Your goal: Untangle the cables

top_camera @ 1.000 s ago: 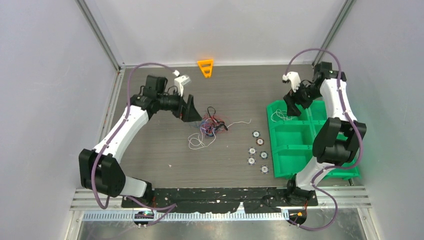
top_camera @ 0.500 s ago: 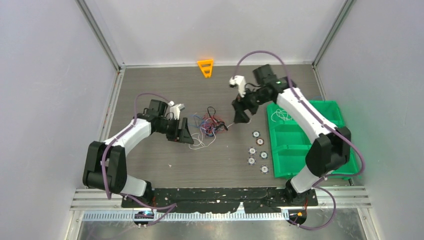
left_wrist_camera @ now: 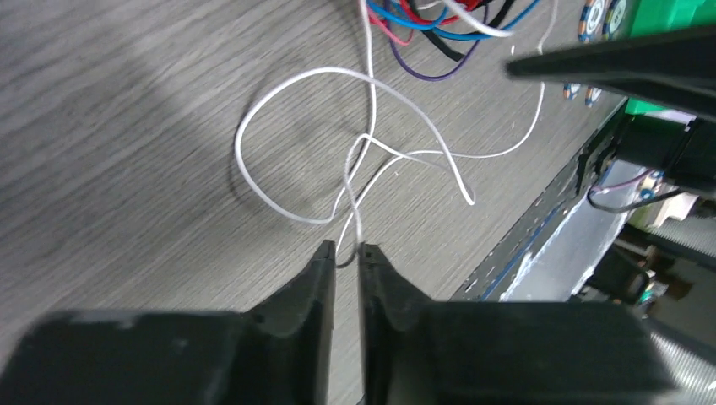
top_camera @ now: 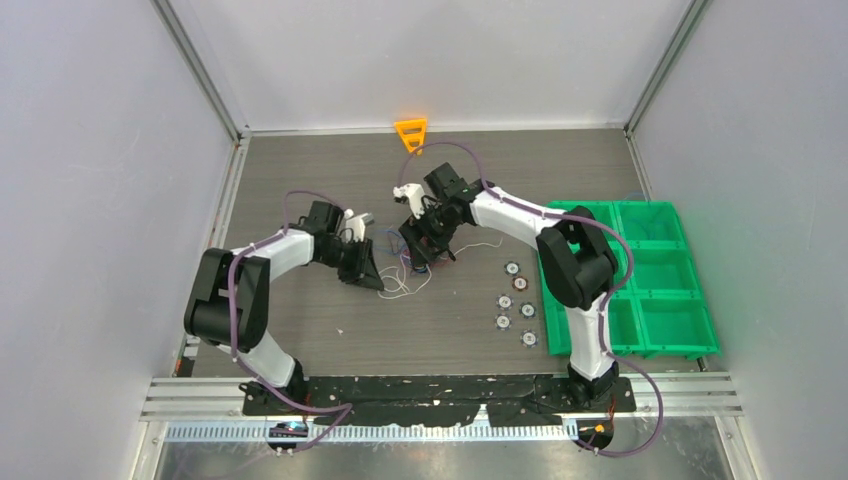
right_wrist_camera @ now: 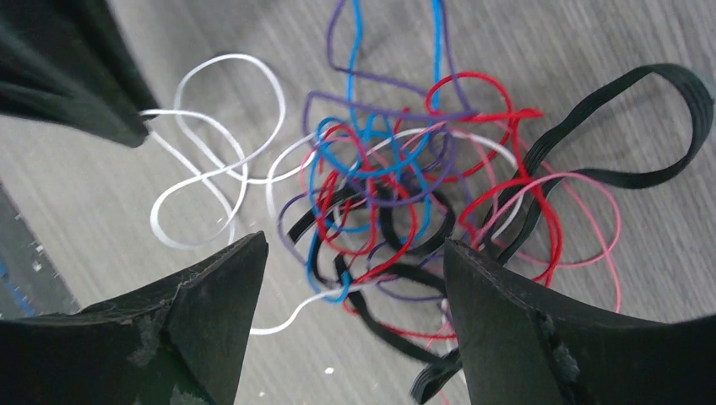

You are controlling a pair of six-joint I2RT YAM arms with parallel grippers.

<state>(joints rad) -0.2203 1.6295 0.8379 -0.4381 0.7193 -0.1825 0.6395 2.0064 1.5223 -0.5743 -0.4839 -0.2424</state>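
At the left pincer (left_wrist_camera: 347, 250): nearly together, only a slim slit left, with a white wire (left_wrist_camera: 363, 139) running straight into that slit. Clamped or merely straddled, cannot tell. At the right pincer (right_wrist_camera: 353, 253): spread wide apart, empty, poised directly above the cables (right_wrist_camera: 397, 194), one finger on either side of the knot.

Outward from there: knot lying mid-table (top_camera: 300, 180), a little far of centre, between the two pincers, left of a scatter of small round discs (top_camera: 515, 300) and well left of the green tray (top_camera: 660, 290).

Judged as under way, one white cable already in the green tray. Red, blue, purple and black strands all looped through one another in a single clump, with none seen laid out separately. Only the white wire there partly free, so plenty left to pull apart.

No real long axis to the clump itself, roughly round. White loops trailing out toward the near left, ending at the left pincer. A thin white tail reaching right toward the discs. Overall stretch, by judgement, near-left to right.
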